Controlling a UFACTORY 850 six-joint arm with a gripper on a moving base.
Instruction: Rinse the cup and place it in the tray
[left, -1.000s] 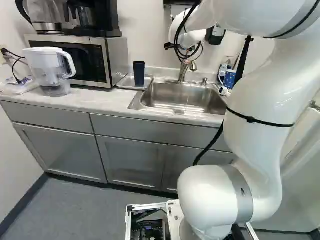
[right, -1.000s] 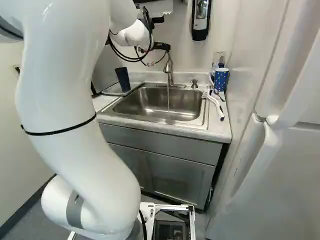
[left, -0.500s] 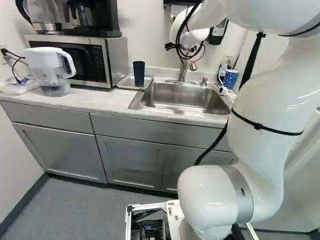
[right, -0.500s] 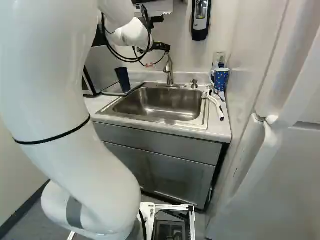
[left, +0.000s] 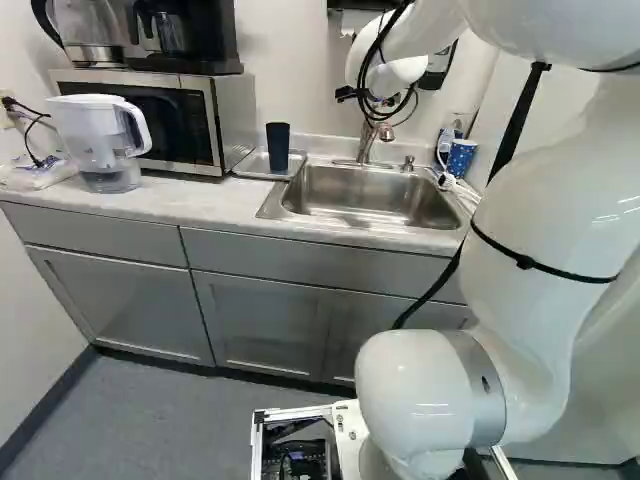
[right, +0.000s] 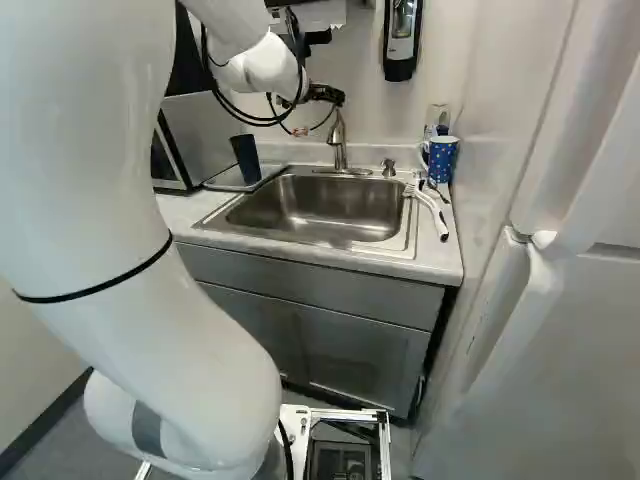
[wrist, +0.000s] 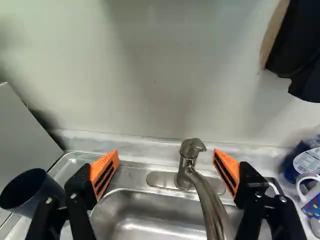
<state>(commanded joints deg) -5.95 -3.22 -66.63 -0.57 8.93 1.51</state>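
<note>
Navy and upright, the tumbler (left: 278, 147) stands on the metal tray (left: 250, 167) between microwave (left: 237, 115) and sink (left: 370, 197), while the end effector (right: 328, 95) spreads its fingers wide near the obstructing faucet (wrist: 186, 170).

Bright light; glare on white arm (left: 540, 200); soft shadows on wall (wrist: 150, 75).

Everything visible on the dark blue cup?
The dark blue cup is plain, plastic-looking, no handle visible, narrowing from rim to base. It stands upright, mouth up, in the shallow metal tray between microwave and sink. The tray is the only contact visible; the open gripper isn't holding it. Wetness and contents can't be told.
</note>
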